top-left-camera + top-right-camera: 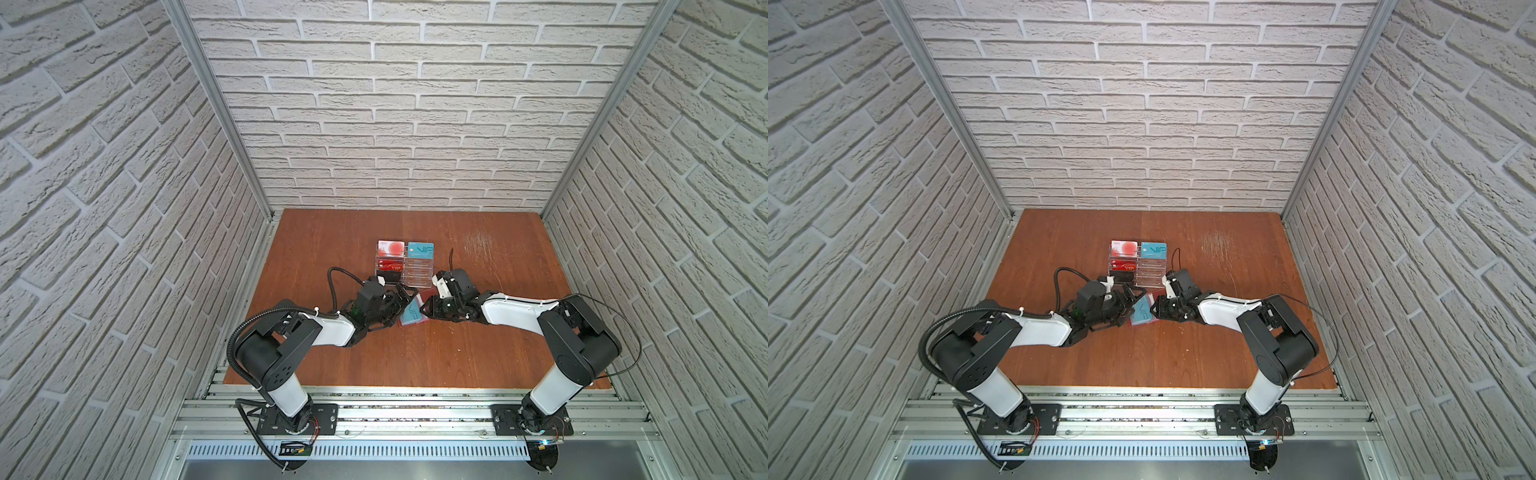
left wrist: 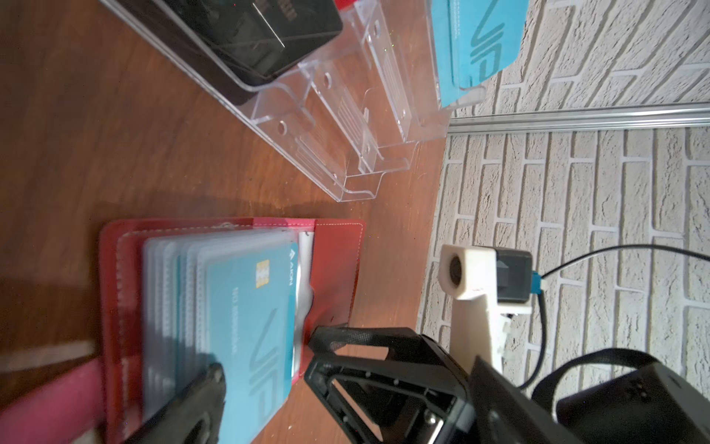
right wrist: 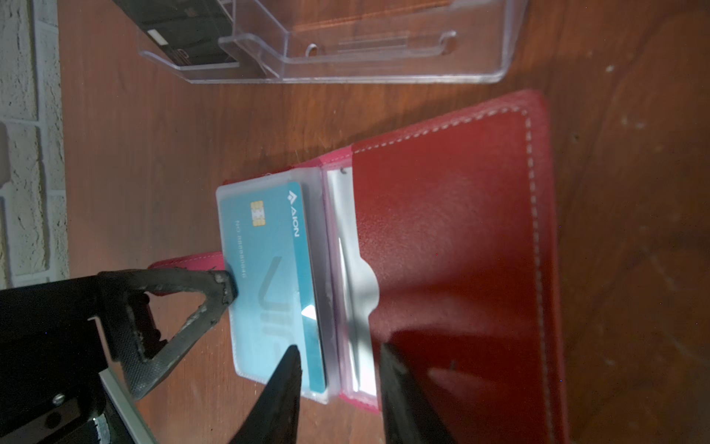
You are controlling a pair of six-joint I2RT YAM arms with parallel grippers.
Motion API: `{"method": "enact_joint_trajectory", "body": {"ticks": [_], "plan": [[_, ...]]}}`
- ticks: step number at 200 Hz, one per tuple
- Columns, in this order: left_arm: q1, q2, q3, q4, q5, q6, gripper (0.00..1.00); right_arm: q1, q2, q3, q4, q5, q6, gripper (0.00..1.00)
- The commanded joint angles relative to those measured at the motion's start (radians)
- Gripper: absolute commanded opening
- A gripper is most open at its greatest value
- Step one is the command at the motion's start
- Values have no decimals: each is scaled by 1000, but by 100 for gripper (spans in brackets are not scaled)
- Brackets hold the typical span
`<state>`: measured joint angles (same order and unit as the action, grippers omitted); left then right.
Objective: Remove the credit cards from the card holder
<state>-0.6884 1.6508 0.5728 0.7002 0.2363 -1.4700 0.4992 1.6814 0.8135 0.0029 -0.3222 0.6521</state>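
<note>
The red card holder (image 3: 453,230) lies open on the table between both grippers, its clear sleeve pages fanned out (image 2: 334,261). A teal "VIP" credit card (image 3: 265,238) sits in the top sleeve (image 2: 246,307); no other credit card shows in the holder. My right gripper (image 3: 340,357) is open, one finger (image 3: 284,384) over the teal card and the other over the red cover. My left gripper (image 2: 345,365) is wide open, one finger (image 3: 226,284) resting at the sleeve's outer edge. In both top views the grippers (image 1: 405,297) (image 1: 426,309) meet over the holder (image 1: 1152,296).
A clear acrylic tiered stand (image 1: 405,266) stands just behind the holder with red, teal and black cards in its slots (image 2: 345,115). The brick wall and metal rail lie to the right in the left wrist view. Bare wooden table (image 1: 374,357) stretches toward the front.
</note>
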Motion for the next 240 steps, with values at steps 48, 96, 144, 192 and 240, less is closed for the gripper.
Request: {"method": "enact_joint_trajectory", "body": {"ticks": [48,96,144,192,240], "plan": [[13,28,-26,16,-11,40,98,-4,43,-6,130,-71,37,48],[41,18,-45,25,5,40,98,-4,64,-14,177,-91,58,48],[69,-6,-39,-18,43,66,98,-4,76,-29,232,-121,87,47],[66,20,-41,-18,41,61,98,-3,87,-46,269,-138,105,46],[66,63,-55,21,39,42,98,-2,83,-52,281,-146,112,44]]}}
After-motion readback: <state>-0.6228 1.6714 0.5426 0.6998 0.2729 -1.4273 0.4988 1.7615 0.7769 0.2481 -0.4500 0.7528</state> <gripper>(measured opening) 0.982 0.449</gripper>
